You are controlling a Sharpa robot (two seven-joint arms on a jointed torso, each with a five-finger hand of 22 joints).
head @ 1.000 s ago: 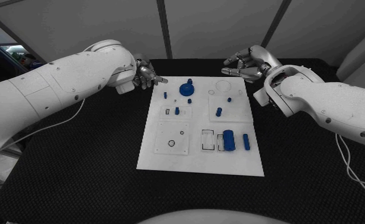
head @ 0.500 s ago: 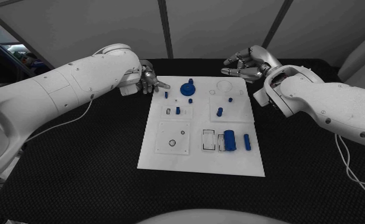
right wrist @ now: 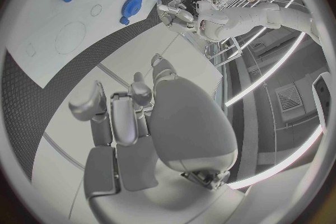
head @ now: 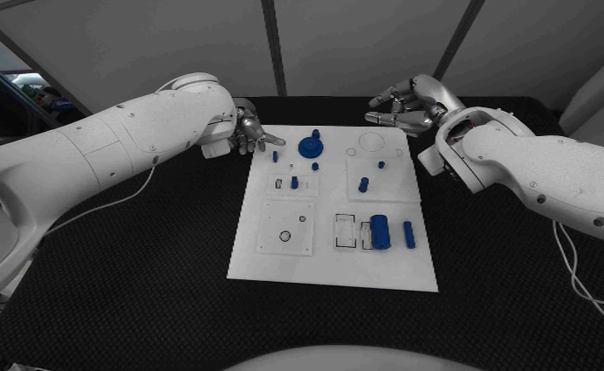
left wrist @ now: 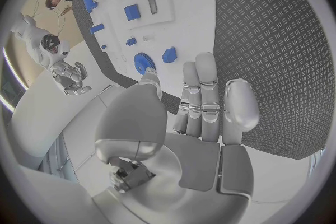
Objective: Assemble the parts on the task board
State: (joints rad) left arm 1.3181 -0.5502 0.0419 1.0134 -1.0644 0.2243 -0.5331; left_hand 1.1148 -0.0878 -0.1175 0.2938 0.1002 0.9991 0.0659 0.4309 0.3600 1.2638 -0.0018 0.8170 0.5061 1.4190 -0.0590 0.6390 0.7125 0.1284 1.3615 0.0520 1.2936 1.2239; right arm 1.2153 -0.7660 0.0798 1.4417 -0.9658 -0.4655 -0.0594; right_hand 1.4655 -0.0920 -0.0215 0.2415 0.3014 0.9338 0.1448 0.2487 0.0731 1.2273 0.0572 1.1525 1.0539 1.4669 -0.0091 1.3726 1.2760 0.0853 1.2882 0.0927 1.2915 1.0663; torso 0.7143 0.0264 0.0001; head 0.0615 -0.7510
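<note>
The board (head: pixel 330 253) lies flat in the middle of the black bench (head: pixel 126 284), long side running away from me. On it I count eight blue parts: a round gear (head: pixel 310 147) with a knob near the far edge, a small peg (head: pixel 275 156) to its left, a tiny stud (head: pixel 316 167) just nearer me than the gear, another stud (head: pixel 380 164) toward the right, a short peg (head: pixel 293 183) in the left block, an oblong piece (head: pixel 362 185) in the right block, and, at the near right, a thick cylinder (head: pixel 380 237) with a slim bar (head: pixel 408 234) beside it, which makes eight. My left hand (head: pixel 248 133) hovers over the bench just beside the board's far left corner, fingers loosely spread and holding nothing, one fingertip reaching toward the small peg without touching it that I can tell. My right hand (head: pixel 405 106) hangs above the bench beyond the board's far right corner, fingers curled loosely inward around nothing, apart from every part. Grey wall panels (head: pixel 365 13) stand behind the bench. Nothing lies between either hand and the board.
</note>
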